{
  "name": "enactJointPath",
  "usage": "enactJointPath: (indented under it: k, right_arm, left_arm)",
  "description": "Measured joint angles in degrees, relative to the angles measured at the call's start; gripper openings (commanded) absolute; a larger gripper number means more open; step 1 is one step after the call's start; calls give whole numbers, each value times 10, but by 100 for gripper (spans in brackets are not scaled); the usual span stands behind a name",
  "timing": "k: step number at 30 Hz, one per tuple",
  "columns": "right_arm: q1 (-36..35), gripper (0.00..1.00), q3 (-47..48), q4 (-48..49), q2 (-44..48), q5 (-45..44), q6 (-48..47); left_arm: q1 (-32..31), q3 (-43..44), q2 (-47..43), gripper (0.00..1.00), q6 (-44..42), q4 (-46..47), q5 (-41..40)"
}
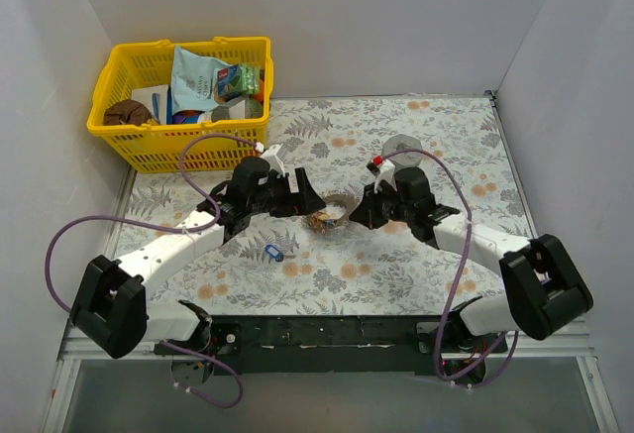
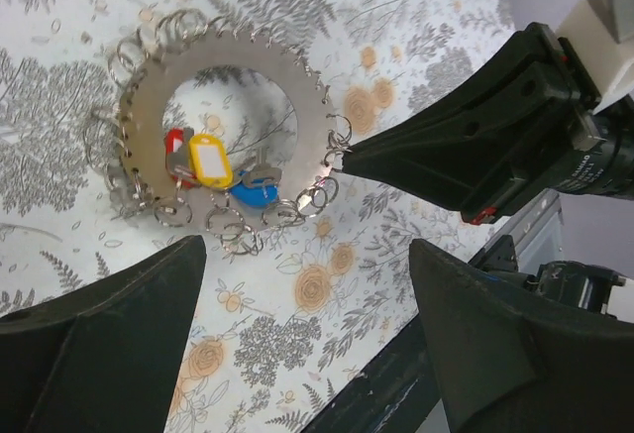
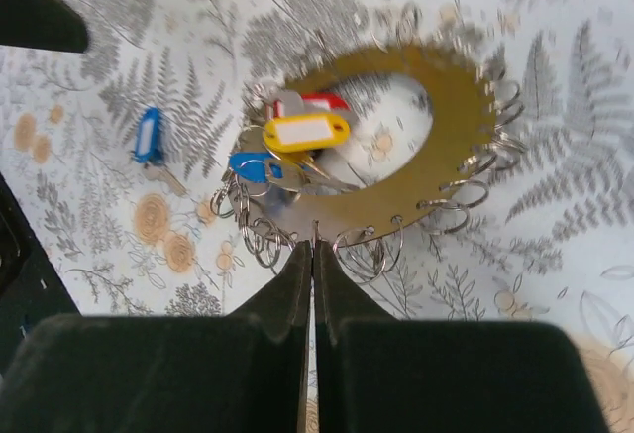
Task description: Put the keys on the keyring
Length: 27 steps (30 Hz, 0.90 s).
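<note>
Keyring (image 2: 147,126): a flat silvery disc with a wide hole, hung round its rim with many small wire loops. It is held up above the floral surface (image 2: 416,47) at the middle of the top view, between the two tools.
Keys (image 3: 305,133): three tagged keys (red, yellow and blue) are gathered at the disc's hole. The yellow tag's white insert is blank.
Loose blue key (image 3: 149,141): it is seen apart on the surface, at the left of the right wrist view and to the lower left of the keyring in the top view.
Right tool (image 3: 313,248): the fingers are pressed together with no gap, and the tips hold the keyring's rim among the small loops.
Left tool (image 2: 307,247): it is spread wide just beside the keyring, with nothing held.
Basket (image 1: 149,151): yellow and filled with packets, it is seen at the upper left of the top view. The print on the packets cannot be read.
Writing: a white label on the right tool's body, at the right of the left wrist view, is too small to be read.
</note>
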<state>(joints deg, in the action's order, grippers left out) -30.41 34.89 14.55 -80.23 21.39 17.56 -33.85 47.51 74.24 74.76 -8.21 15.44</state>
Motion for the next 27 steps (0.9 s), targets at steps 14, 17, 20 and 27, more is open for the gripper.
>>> enactJointPath:
  k: [14, 17, 20, 27]
  right_arm:
    - [0, 1, 76, -91, 182, 155, -196]
    - [0, 1, 87, -105, 182, 199, -213]
    - [0, 1, 89, -116, 184, 238, -224]
    - [0, 1, 89, -107, 200, 294, -219]
  left_arm:
    - [0, -1, -56, 79, -39, 137, 139]
    - [0, -2, -56, 78, -43, 170, 176]
    - [0, -4, -56, 78, -51, 201, 212]
    - [0, -68, -98, 75, -70, 302, 294]
